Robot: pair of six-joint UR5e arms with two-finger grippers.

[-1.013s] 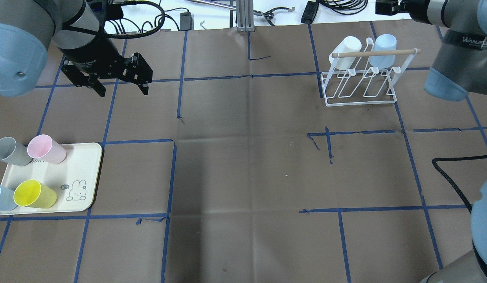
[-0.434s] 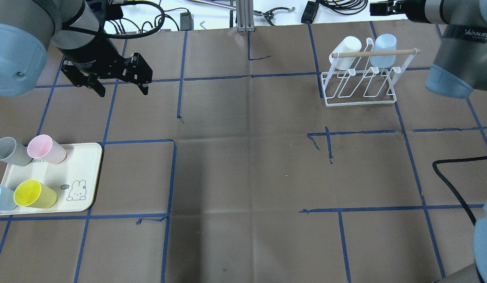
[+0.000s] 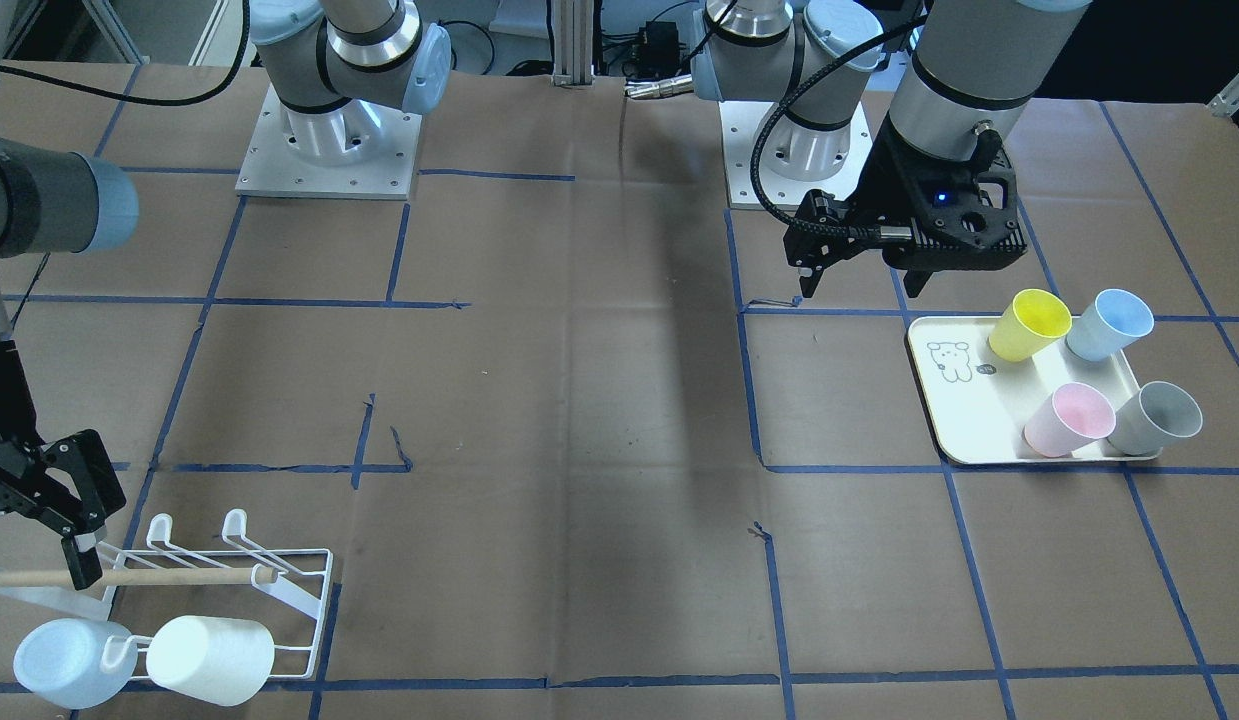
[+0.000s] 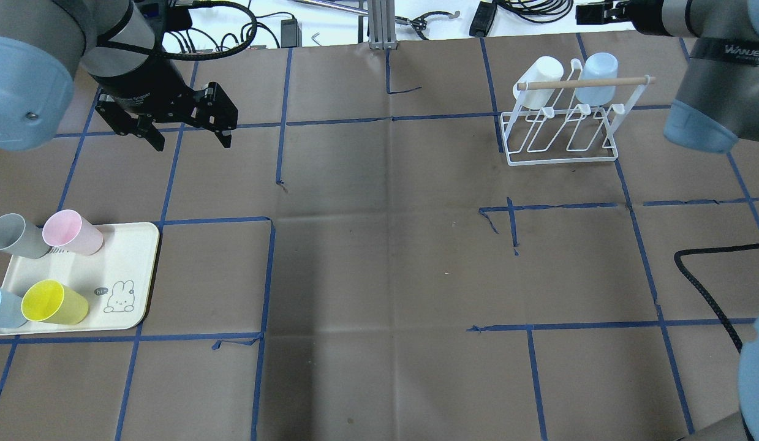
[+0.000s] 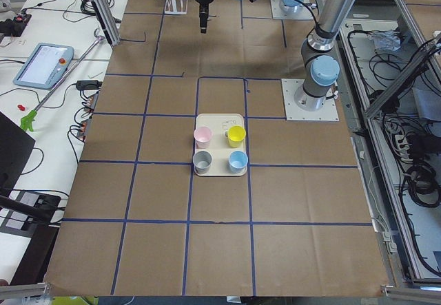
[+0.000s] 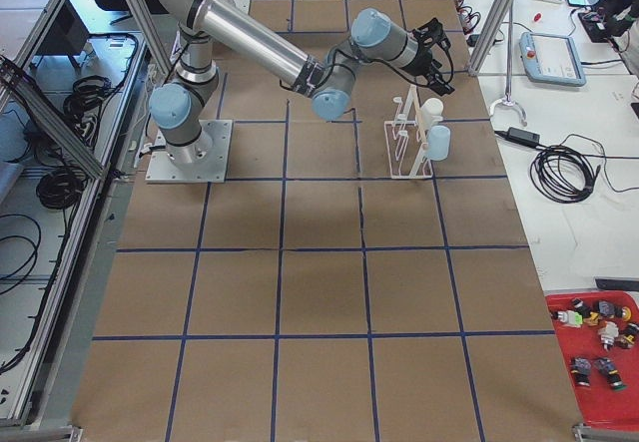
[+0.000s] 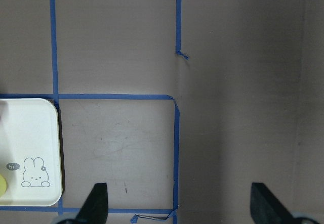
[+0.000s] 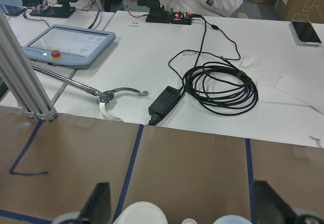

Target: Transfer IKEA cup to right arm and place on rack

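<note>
Overhead exterior view shows a brown worktop (image 4: 379,257) with blue tape lines. On the robot's left side sits a cream tray (image 4: 131,251) with a little rabbit drawn on it. Four cups stand on the tray: a yellow cup (image 4: 51,302), a pink cup (image 4: 71,232), a grey cup (image 4: 15,236) and a blue cup (image 4: 0,306). No end effector touches them.

The left end effector (image 4: 191,142) hangs in the air beside the tray, towards the middle of the worktop. Its two fingers are spread wide and hold nothing.

Far over on the robot's right side stands the white wire rack (image 4: 560,131) with its wooden handle. A white cup (image 4: 541,76) and a pale blue cup (image 4: 600,70) sit upside down on its far prongs. The near prongs are bare.

The right end effector (image 8: 182,186) is up by the rack, just past the two cups. Its fingers are spread wide too, with nothing between them.
</note>
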